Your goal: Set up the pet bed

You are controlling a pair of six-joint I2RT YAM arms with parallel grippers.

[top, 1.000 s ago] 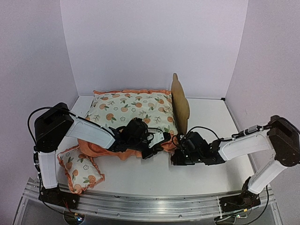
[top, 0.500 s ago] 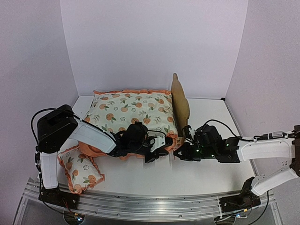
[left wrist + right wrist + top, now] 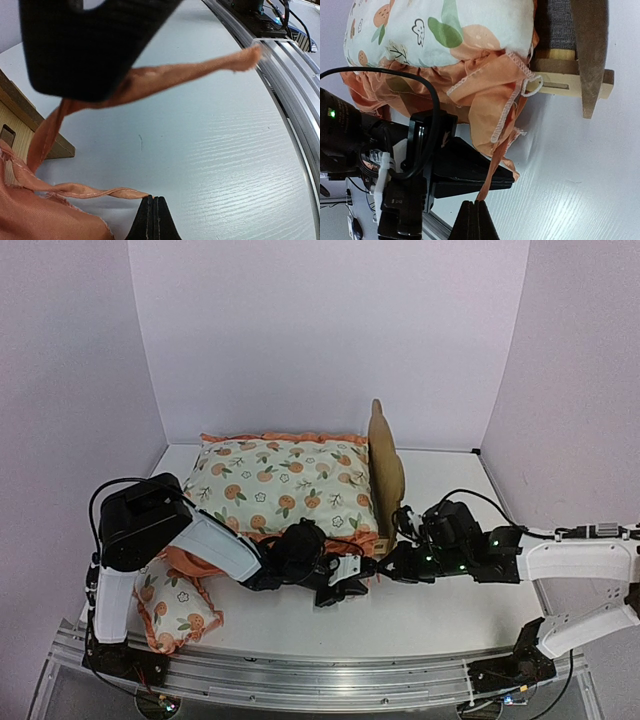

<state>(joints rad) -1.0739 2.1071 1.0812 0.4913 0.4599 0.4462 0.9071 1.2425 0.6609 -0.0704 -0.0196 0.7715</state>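
Note:
The pet bed point(image 3: 384, 462) stands upright on the white table, its plywood headboard standing up at the right of the fruit-print cushion point(image 3: 285, 485). Its wooden corner point(image 3: 570, 82) and grey fabric base point(image 3: 555, 25) show in the right wrist view. The cushion's orange ruffle point(image 3: 485, 95) hangs over the near edge. My left gripper point(image 3: 153, 200) is shut on the tip of one thin orange tie strap point(image 3: 90, 191). My right gripper point(image 3: 476, 202) is shut on a second orange strap point(image 3: 495, 162). In the top view both grippers, left point(image 3: 352, 587) and right point(image 3: 383, 570), meet at the bed's near corner.
A small matching fruit-print pillow point(image 3: 175, 605) lies at the near left beside the left arm's base. The metal rail point(image 3: 320, 680) runs along the table's near edge. White walls close in the back and both sides.
The right arm has raised its gripper. The left arm has swung toward the near edge. Both keep their grip on the orange straps.

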